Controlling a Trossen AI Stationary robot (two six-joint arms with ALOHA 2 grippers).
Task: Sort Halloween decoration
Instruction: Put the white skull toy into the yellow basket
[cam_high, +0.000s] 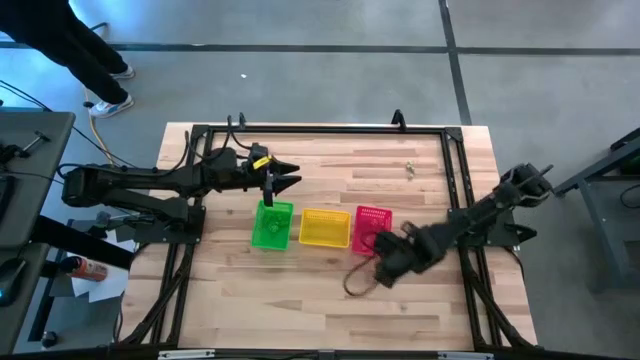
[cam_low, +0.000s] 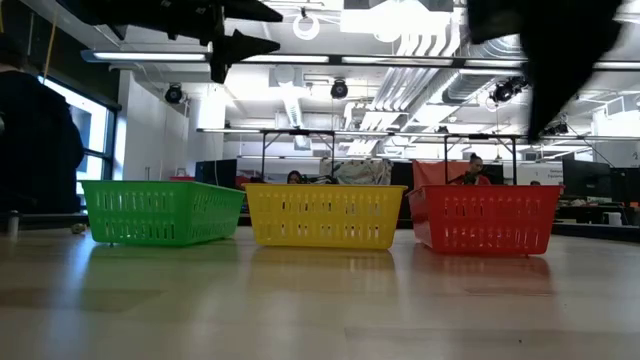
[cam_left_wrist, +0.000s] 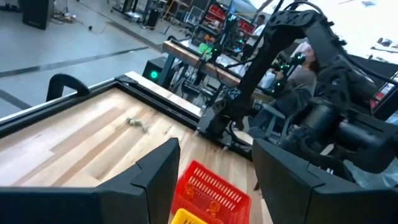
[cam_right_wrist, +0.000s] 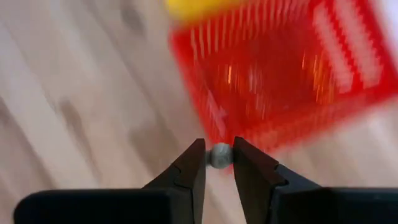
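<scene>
Wooden tabletop (cam_high: 330, 290) inside a black frame, with three baskets in a row mid-table: green basket (cam_high: 272, 225), yellow basket (cam_high: 324, 228), pink basket (cam_high: 372, 228). We see the right gripper (cam_right_wrist: 219, 163) pinching a small pale round trinket (cam_right_wrist: 219, 155) between its fingertips, jaws narrow around it, hanging just beside the pink basket's near wall, so we judge it is carrying this piece to a basket for sorting; which basket it belongs in we cannot tell. Left gripper (cam_high: 292, 175) hovers above the table just behind the green basket, jaws partly open and empty, likely parked so as not to block the right arm. One more small pale-green decoration (cam_high: 409, 169) lies loose on the bare wood toward the far right, well apart from the baskets, probably next to be sorted. Open workshop and ceiling lights behind.
</scene>
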